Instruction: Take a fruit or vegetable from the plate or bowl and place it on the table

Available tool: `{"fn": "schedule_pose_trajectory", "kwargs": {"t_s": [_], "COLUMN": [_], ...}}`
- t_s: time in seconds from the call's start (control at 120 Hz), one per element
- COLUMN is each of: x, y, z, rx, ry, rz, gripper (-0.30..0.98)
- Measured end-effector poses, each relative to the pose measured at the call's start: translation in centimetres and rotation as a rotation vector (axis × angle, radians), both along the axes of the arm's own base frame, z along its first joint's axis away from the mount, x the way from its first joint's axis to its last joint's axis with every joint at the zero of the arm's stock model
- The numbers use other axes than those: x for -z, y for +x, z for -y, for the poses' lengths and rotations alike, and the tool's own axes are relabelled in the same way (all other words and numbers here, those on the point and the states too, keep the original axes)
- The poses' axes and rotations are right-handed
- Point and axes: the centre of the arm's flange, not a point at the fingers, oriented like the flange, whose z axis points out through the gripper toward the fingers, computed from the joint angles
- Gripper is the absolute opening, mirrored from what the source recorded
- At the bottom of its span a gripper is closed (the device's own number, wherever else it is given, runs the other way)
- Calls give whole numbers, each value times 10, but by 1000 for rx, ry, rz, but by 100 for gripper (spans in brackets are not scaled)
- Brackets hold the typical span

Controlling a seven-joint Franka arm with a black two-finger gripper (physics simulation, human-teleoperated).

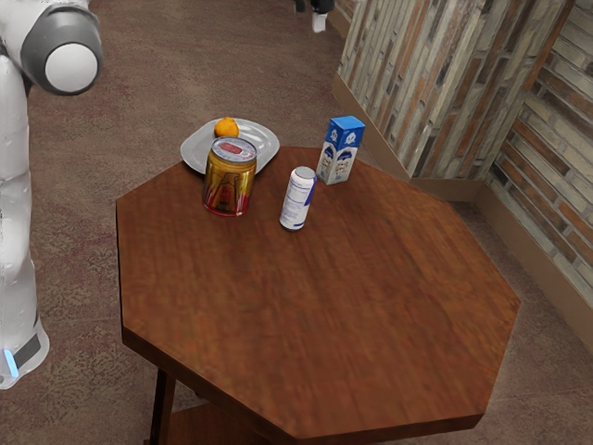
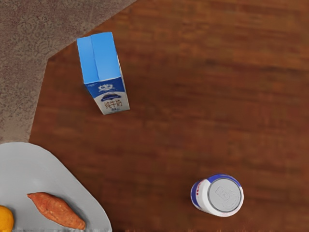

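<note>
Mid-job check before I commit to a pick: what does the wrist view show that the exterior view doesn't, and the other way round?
Wrist view: a sweet potato lying on the plate.

Exterior view: the gold and red tin standing in front of the plate, the white arm and the patterned wall.

Both: the plate, the orange on it, the blue and white carton, the white and blue can, the wooden table and some floor.

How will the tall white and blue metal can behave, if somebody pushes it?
This can is narrow for its height, so a high push may tip it. Once fallen, its round side would probably let it roll. Its smooth-looking surface may be slippery.
</note>
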Motion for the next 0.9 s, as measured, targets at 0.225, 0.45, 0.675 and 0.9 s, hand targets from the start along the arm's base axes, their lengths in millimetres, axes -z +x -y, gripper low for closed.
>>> {"fn": "schedule_pose_trajectory", "kwargs": {"t_s": [0.225, 0.45, 0.675, 0.9], "x": [63, 126, 159, 185], "y": [36, -3, -34, -64], "z": [36, -13, -97, -172], "rx": [47, -45, -139, -205], "ry": [-51, -58, -15, -7], "rz": [-195, -223, -234, -246], "gripper": [66, 66, 66, 66]}}
